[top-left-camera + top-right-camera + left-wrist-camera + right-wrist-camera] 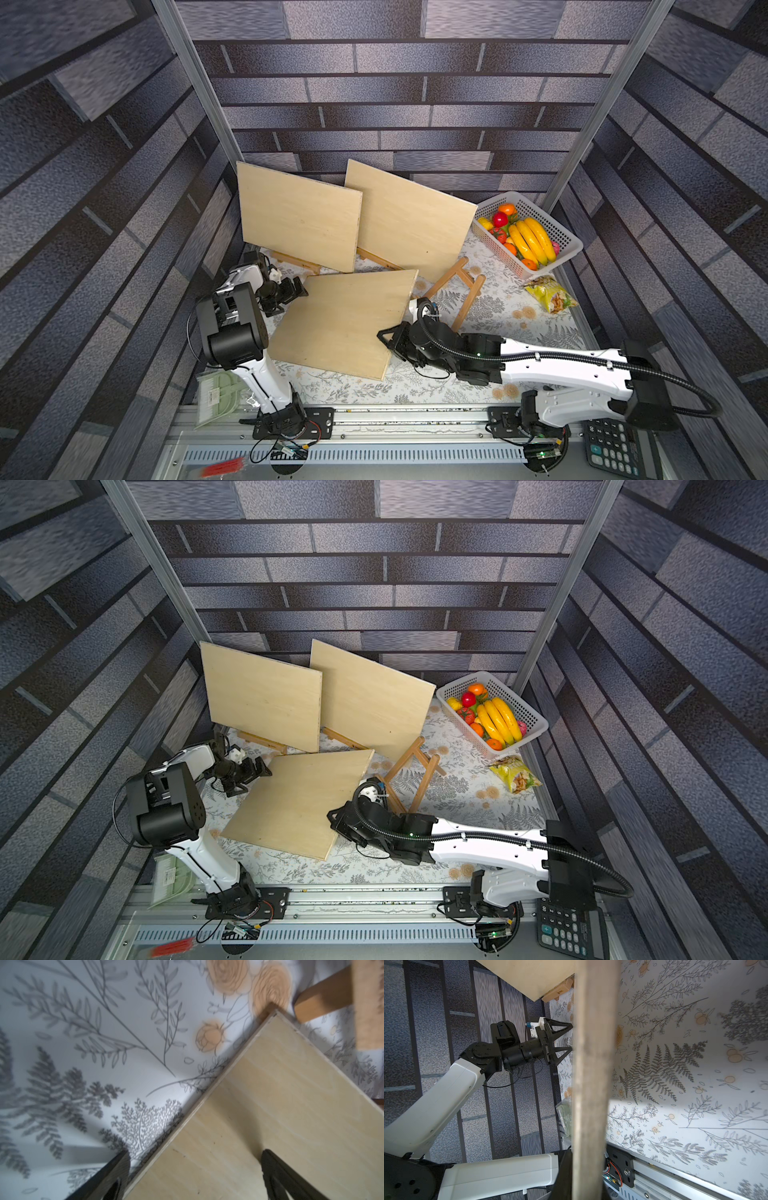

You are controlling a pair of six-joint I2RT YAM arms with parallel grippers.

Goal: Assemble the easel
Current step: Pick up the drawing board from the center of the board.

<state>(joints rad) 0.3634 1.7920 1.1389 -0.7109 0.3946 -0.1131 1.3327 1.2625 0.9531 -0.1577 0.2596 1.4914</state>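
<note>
Unreadable print on snack bag (550, 294), right gripper (383, 337) clamped on plywood board (345, 324) edge, left gripper (570, 1038) jaws wide apart astride opposite corner, easel frame (457, 286) just beyond right gripper

We record a white perforated basket (557, 259) at the far right corner of the floral tablecloth (498, 316), holding yellow bananas (532, 241), a red apple (500, 219) and an orange (507, 208). Near the basket, on its camera side and not touching it, lies a yellow-green snack bag (550, 294). Well apart from the basket, off the cloth, we note a dark calculator (615, 446), and across the scene from the basket a pale green plastic tray (218, 399) and a blurred red bundle (222, 467).
</note>
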